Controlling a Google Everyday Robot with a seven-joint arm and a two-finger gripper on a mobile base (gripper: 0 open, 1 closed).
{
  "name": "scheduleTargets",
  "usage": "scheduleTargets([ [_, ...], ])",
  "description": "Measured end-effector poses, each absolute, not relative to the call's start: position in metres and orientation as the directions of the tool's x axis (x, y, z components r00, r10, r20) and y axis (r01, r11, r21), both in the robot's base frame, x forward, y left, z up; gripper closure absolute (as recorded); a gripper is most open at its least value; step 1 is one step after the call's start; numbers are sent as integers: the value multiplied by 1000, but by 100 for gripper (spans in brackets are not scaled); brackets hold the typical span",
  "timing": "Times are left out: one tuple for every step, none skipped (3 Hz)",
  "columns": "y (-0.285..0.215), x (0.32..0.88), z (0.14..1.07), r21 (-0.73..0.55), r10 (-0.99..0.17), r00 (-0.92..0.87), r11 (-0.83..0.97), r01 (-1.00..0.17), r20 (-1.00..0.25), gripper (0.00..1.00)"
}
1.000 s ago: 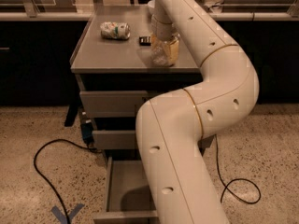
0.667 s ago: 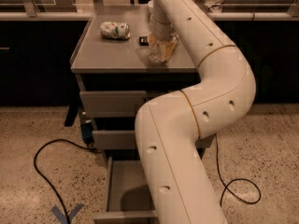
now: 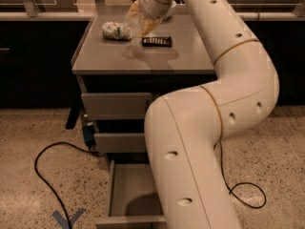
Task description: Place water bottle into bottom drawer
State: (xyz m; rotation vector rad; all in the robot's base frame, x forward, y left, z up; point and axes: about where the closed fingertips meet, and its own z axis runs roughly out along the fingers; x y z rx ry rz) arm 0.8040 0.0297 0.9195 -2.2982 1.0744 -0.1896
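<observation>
The water bottle (image 3: 137,22), clear and crinkled, hangs in the air above the back of the grey cabinet top (image 3: 143,58). My gripper (image 3: 145,14) is shut on it at the end of the white arm, which comes up from the bottom right. The bottle's shadow falls on the top below it. The bottom drawer (image 3: 127,187) is pulled open near the floor, with a plain grey floor; the arm hides its right side.
A crushed white-green can (image 3: 116,31) lies on the cabinet top just left of the bottle. A flat black object (image 3: 157,41) lies right below it. Two upper drawers (image 3: 116,106) are shut. A black cable (image 3: 45,171) loops on the floor to the left.
The bottle stood on the cabinet top, right of the black object, inside my gripper. Now it is lifted off the top and has moved left, toward the can.
</observation>
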Motion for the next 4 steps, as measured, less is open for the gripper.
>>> scheduleTargets([
  [87,783,961,-664,-664,712,-428,-613,-229,100],
  [113,738,1026,-758,-604,751,-350,-550,-266,100],
  [106,676,1073,-791,-579,759,-295,-536,-298,100],
  [99,621,1069,-779,-578,755,-300,-550,-310,100],
])
